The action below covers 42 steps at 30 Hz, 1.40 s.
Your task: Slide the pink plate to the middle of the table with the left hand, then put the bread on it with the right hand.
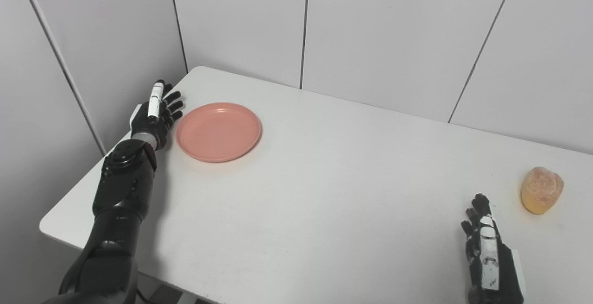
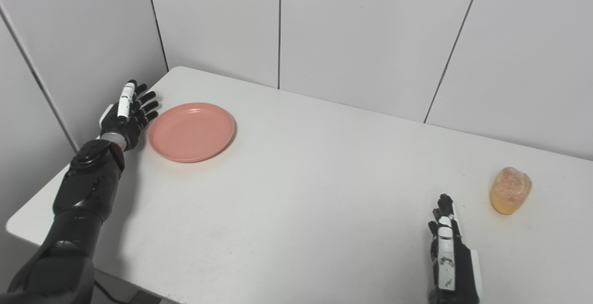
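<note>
Left hand [image 1: 156, 111] sits at the table's far-left corner with its fingers spread and nothing in its grasp, just beside the left rim of the pink plate [image 1: 218, 131] — whether it touches the rim cannot be told. That plate lies flat on the white table [image 1: 324, 193], well left of the middle. Far to the right, the right hand [image 1: 486, 243] rests near the front edge, fingers extended and loose, holding nothing — the bread [image 1: 541, 190] stands just beyond it to the right, apart from it.
</note>
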Each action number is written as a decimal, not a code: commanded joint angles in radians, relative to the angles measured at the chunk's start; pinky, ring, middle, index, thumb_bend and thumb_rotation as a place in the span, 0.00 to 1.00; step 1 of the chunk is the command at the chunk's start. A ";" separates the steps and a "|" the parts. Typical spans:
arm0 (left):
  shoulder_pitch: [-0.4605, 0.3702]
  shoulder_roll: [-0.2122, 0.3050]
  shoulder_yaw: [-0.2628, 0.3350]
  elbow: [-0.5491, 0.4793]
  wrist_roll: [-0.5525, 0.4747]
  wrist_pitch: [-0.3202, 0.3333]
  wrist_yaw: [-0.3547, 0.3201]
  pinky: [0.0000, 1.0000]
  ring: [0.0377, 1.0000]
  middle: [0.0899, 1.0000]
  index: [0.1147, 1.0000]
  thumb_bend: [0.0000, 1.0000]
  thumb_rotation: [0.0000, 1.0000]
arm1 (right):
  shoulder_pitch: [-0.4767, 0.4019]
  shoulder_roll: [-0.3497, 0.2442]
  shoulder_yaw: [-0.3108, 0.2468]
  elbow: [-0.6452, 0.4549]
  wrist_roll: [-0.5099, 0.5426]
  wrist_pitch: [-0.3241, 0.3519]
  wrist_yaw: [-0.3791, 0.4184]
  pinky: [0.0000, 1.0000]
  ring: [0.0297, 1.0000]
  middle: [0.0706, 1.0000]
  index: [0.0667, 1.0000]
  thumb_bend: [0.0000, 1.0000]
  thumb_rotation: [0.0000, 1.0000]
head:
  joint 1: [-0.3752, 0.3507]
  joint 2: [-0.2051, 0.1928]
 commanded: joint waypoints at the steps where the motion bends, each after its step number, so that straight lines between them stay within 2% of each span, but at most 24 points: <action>1: -0.016 0.004 -0.002 -0.005 -0.007 -0.032 -0.014 0.91 0.90 0.90 0.89 0.35 1.00 | -0.018 0.004 0.000 -0.025 0.005 -0.035 0.007 1.00 1.00 0.99 0.96 0.09 1.00 | -0.004 0.006; 12: -0.031 -0.027 -0.082 0.066 0.022 -0.076 -0.051 0.91 0.88 0.88 0.85 0.35 1.00 | -0.009 0.003 0.006 -0.049 -0.031 -0.018 -0.005 1.00 0.98 0.97 0.95 0.11 1.00 | -0.022 0.016; 16: -0.042 -0.051 -0.099 0.085 0.001 -0.063 -0.071 0.86 0.86 0.87 0.85 0.34 1.00 | -0.007 0.011 0.004 -0.057 -0.024 -0.006 -0.007 1.00 0.98 0.98 0.96 0.10 1.00 | -0.031 0.022; 21: -0.050 -0.066 -0.139 0.101 0.020 -0.060 -0.091 0.89 0.88 0.88 0.87 0.34 1.00 | -0.005 0.012 0.005 -0.053 -0.032 -0.016 -0.008 1.00 0.98 0.97 0.95 0.11 1.00 | -0.040 0.028; 24: -0.051 -0.087 -0.153 0.086 0.011 -0.038 -0.095 0.88 0.87 0.87 0.86 0.34 1.00 | -0.003 0.018 0.004 -0.059 -0.031 -0.004 -0.012 1.00 0.98 0.97 0.95 0.11 1.00 | -0.043 0.031; 27: -0.051 -0.104 -0.172 0.077 0.013 -0.039 -0.100 0.86 0.86 0.86 0.85 0.34 1.00 | -0.001 0.022 0.008 -0.067 -0.037 0.001 -0.018 0.99 0.97 0.96 0.95 0.11 1.00 | -0.051 0.033; 31: -0.056 -0.126 -0.198 0.084 0.017 -0.051 -0.119 0.89 0.87 0.87 0.86 0.35 1.00 | 0.000 0.026 0.014 -0.069 -0.046 -0.003 -0.021 0.99 0.97 0.96 0.94 0.11 1.00 | -0.062 0.038; 34: -0.058 -0.138 -0.218 0.081 0.021 -0.054 -0.121 0.89 0.88 0.88 0.86 0.37 1.00 | 0.003 0.036 0.015 -0.083 -0.048 0.022 -0.029 0.98 0.97 0.95 0.94 0.12 1.00 | -0.068 0.040; 42: -0.042 -0.194 -0.263 0.020 0.011 -0.015 -0.137 0.87 0.86 0.86 0.85 0.36 1.00 | -0.001 0.045 0.018 -0.081 -0.048 0.038 -0.037 0.99 0.97 0.96 0.93 0.12 1.00 | -0.101 0.048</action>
